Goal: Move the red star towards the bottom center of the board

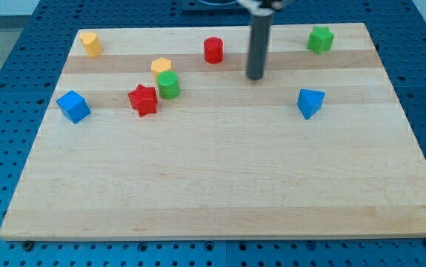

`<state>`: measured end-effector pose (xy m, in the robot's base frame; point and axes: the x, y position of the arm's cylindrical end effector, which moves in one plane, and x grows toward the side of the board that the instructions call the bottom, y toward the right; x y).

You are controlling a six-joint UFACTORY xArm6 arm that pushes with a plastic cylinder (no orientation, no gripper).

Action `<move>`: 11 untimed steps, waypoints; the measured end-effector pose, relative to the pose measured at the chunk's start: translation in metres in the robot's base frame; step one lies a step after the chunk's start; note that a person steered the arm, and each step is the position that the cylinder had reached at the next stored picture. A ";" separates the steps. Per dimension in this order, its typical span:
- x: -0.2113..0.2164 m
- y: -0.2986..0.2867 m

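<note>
The tip has no jaws and holds nothing. It sits near the board's top, well right of the red star, by the red cylinder.

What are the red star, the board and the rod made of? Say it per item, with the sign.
Red star: probably moulded plastic; even, saturated colour, soft sheen.
Board: wood, matte; pale glued strips with visible grain.
Rod, ending in my tip: dark and smooth, metal or plastic, cannot tell; it stands right of the star, apart.
</note>
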<state>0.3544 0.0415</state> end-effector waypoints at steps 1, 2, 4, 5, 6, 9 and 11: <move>0.075 0.053; 0.072 0.126; 0.067 -0.016; 0.115 -0.117; 0.103 -0.227; 0.040 -0.177; 0.079 -0.045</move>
